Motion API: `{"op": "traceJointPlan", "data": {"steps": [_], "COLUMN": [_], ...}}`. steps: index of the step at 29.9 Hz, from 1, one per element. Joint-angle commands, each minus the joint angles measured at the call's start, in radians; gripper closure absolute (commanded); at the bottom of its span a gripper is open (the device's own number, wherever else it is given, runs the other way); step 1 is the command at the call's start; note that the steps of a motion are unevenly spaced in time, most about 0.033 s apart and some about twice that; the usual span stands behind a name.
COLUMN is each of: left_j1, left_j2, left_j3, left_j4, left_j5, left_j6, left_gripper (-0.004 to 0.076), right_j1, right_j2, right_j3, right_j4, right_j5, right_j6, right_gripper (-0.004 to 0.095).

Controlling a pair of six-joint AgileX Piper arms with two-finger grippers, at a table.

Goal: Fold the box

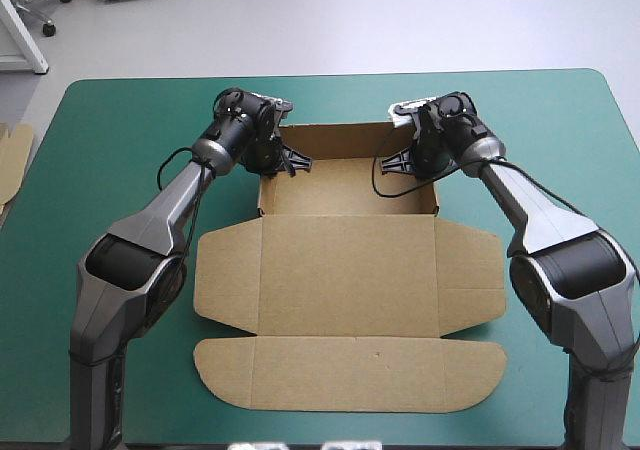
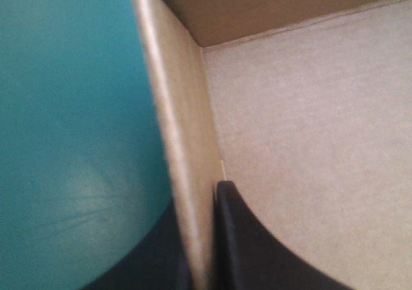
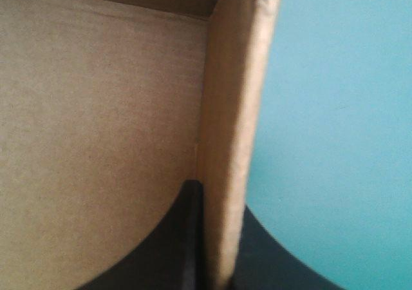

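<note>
The teal-green cover [image 1: 110,120] carries the brown box [image 1: 350,280] at mid-table: an open tray toward the far edge, lid flat toward the near one; the left gripper [image 2: 198,196] pinches the tray's left wall, one black finger each side; the right gripper [image 3: 219,196] seemingly clamps the right wall likewise.

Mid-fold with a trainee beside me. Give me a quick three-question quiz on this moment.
1. True or false: the box has its lid lying flat on the table.
2. What is the left gripper shut on? A) the left side wall B) the lid C) nothing
3. Fill in: the right gripper has one finger inside the box and the other ____ it.
Key: 1 true; 2 A; 3 outside.
</note>
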Motion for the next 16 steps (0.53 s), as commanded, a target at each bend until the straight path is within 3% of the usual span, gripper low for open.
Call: {"op": "traceJointPlan", "data": {"steps": [1,9,16], "left_j1": [0.02,0.02,0.02], "left_j2": [-0.039,-0.041,-0.043], "left_j3": [-0.021,-0.023,-0.023], "left_j4": [0.229,0.179,0.133], "left_j5": [-0.013,-0.022,-0.014], "left_j6": [0.04,0.027,0.034], "left_gripper": [0.0738,0.0738,0.0696], "right_j1": [-0.004,-0.004,-0.004], "right_j2": [-0.045,-0.059,-0.091], "right_j3": [-0.02,-0.022,-0.022], "right_j4": [-0.148,-0.152,-0.154], "right_j5": [0.04,0.074,0.082], "right_j6": [-0.062,-0.05,-0.048], "right_gripper": [0.0934,0.0912,0.0683]}}
